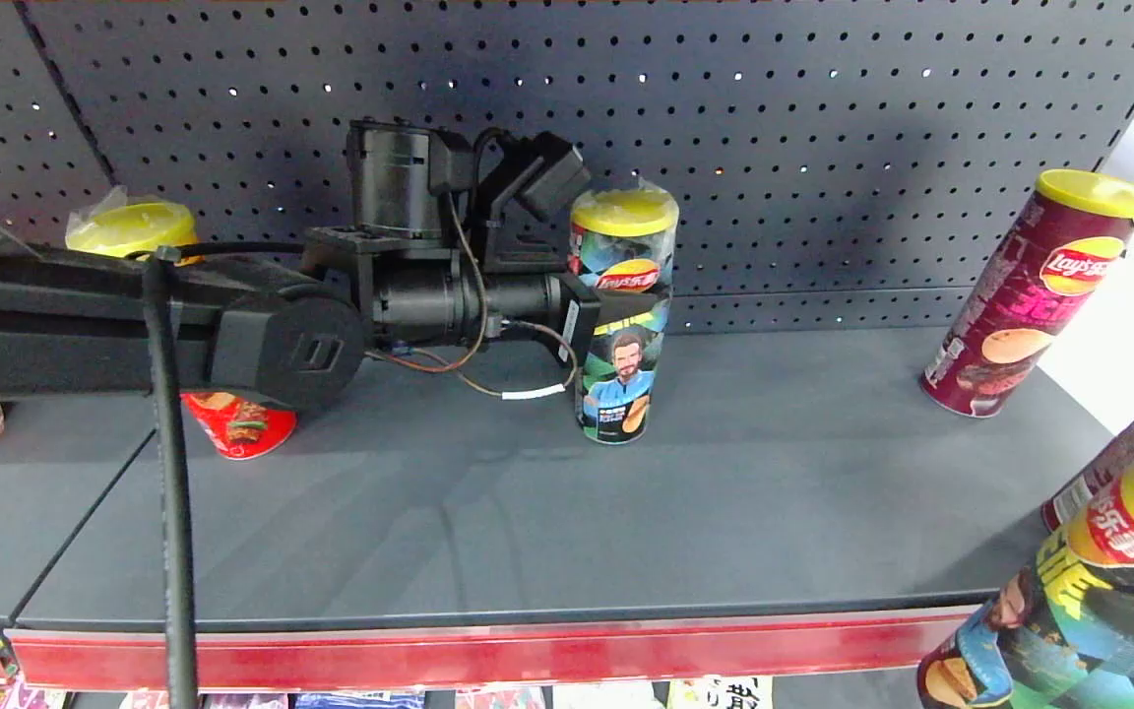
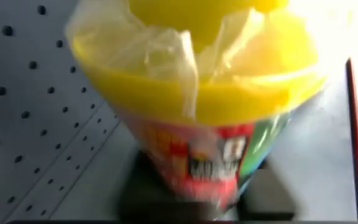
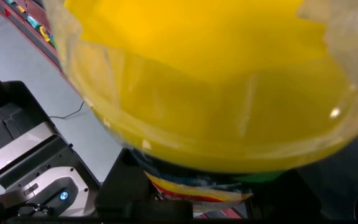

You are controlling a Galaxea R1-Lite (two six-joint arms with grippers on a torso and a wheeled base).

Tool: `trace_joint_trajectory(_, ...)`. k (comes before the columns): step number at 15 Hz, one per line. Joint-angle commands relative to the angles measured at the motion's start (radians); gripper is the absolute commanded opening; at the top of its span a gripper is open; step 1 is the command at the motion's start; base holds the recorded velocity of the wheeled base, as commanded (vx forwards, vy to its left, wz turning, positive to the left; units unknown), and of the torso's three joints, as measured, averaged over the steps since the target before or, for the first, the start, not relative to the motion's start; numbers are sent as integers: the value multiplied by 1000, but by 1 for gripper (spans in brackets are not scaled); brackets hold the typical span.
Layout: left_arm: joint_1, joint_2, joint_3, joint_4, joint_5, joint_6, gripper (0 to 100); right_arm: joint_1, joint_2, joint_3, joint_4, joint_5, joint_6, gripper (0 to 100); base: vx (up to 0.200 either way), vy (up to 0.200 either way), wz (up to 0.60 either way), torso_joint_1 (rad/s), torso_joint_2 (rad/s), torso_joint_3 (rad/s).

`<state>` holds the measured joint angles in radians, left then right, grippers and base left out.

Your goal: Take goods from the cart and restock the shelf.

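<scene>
A red can (image 1: 237,428) stands behind the left arm, a maroon can (image 1: 1030,295) near the shelf's (image 1: 774,512) right edge. The left gripper (image 1: 626,301) clamps the upright blue can (image 1: 616,389); the right gripper (image 3: 210,202) clamps a second blue can (image 1: 1069,611).

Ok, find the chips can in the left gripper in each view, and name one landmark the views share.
Head view: chips can upright mid-shelf, in the left gripper.
Left wrist view: centre of picture, yellow lid towards the camera.
Right wrist view: not this one; that is a second can, off the shelf.
Landmark: the perforated back panel, in head and left wrist views.
</scene>
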<state>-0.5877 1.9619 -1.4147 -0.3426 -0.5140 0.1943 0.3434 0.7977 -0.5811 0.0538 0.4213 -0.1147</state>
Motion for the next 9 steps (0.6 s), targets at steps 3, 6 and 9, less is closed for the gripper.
trace_joint_trajectory(3,-12,-48,51,5,0,-6,0,0,5,-3,-3,1,0,0,0,0,0,0,0,0)
trace_joint_trajectory(6,-84,-163,152,5,43,-65,0,0,17,-13,-5,1,0,0,0,0,0,0,0,0)
trace_joint_trajectory(9,-130,-232,240,4,88,-79,0,0,18,-14,-5,2,0,0,0,0,0,0,0,0)
